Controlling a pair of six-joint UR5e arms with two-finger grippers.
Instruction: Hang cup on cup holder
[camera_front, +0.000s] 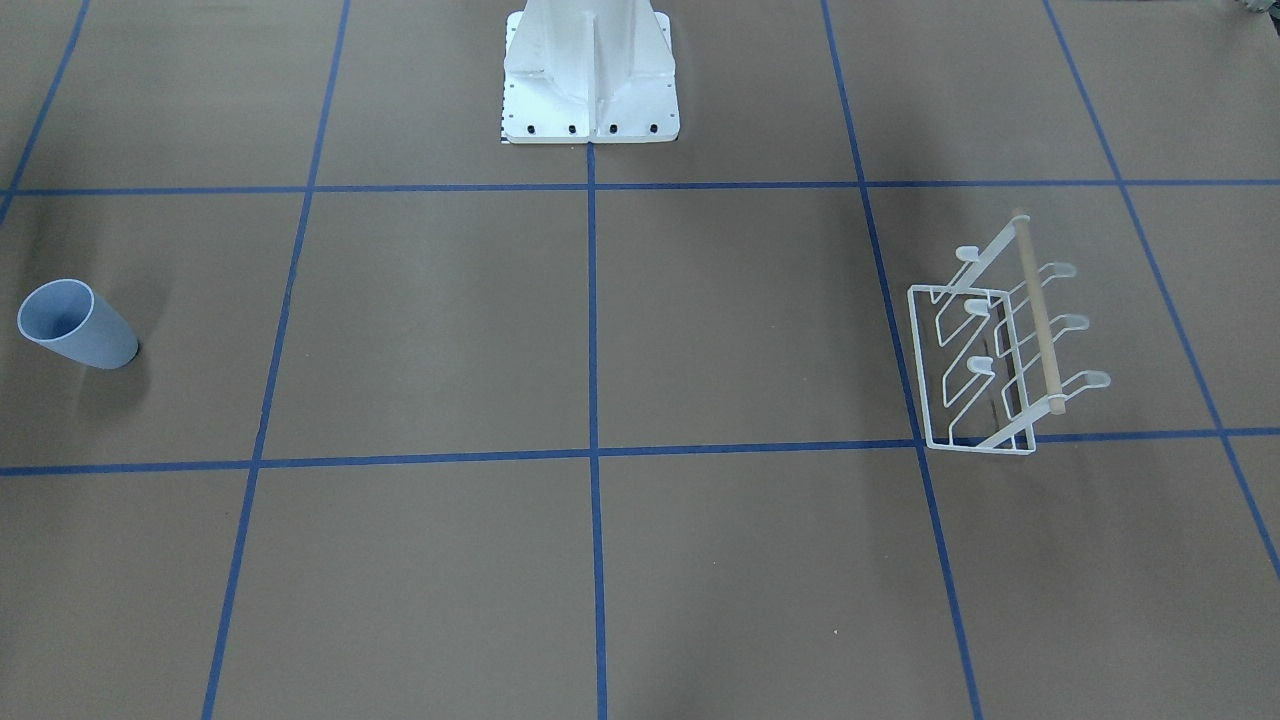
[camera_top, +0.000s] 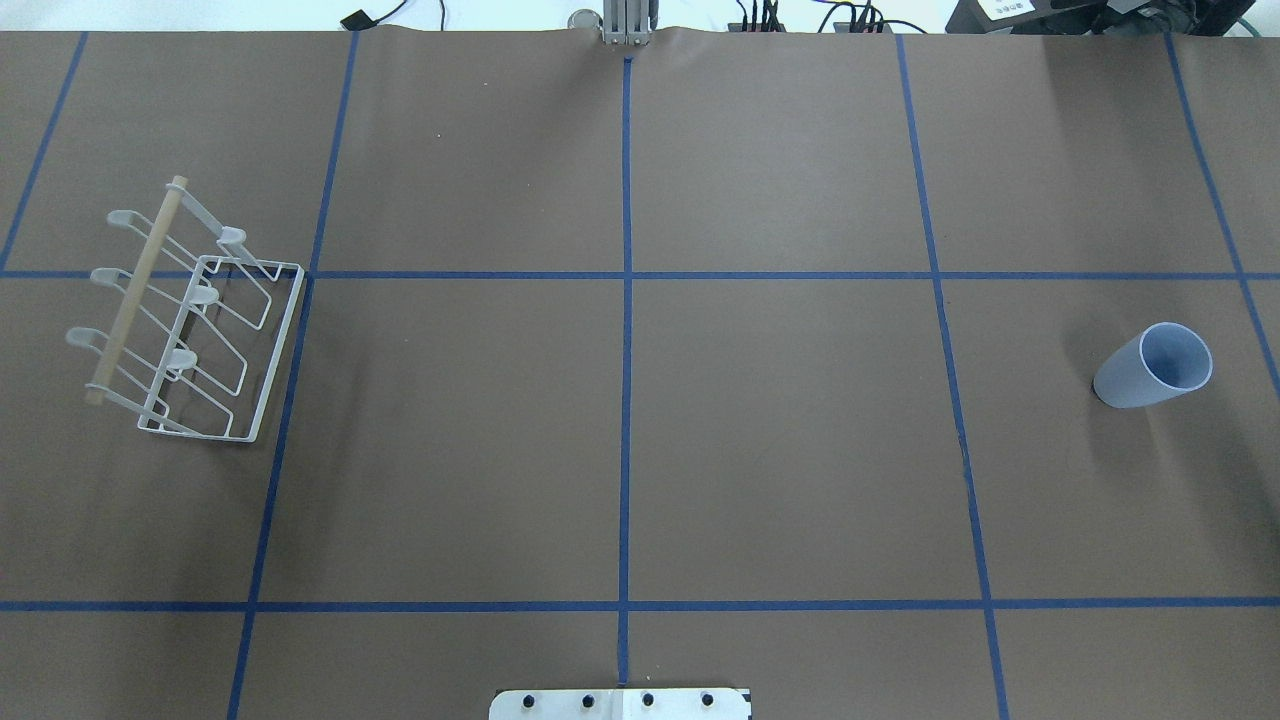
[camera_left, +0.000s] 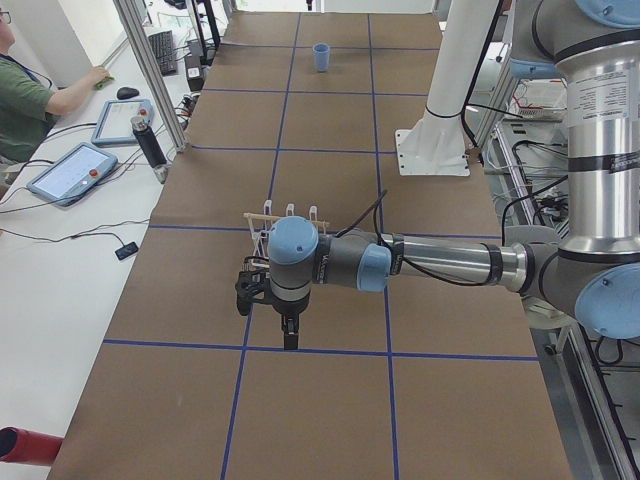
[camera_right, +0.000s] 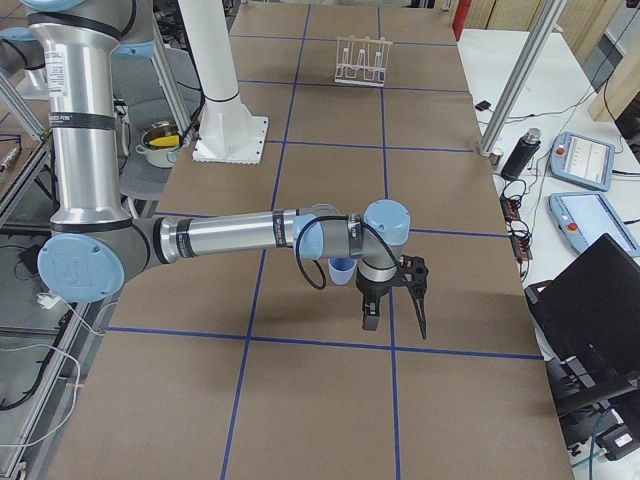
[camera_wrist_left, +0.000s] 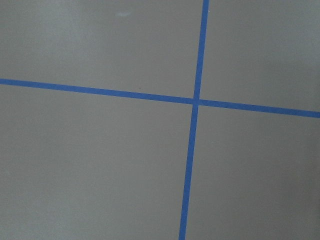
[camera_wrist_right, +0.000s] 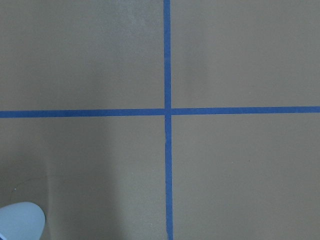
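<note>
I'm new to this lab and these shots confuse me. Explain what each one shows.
This is a robot with two jointed arms at a brown table taped into blue squares. Two pictures look down on it from opposite sides, two look along it from its ends, and two come from wrist cameras, showing mostly bare table. On it stand a light-blue cup, mouth up, and, at the other end, a white wire cup holder. The left end effector and the right end effector, the arms' two-finger grasping parts, hang above the table. Neither holds anything.
</note>
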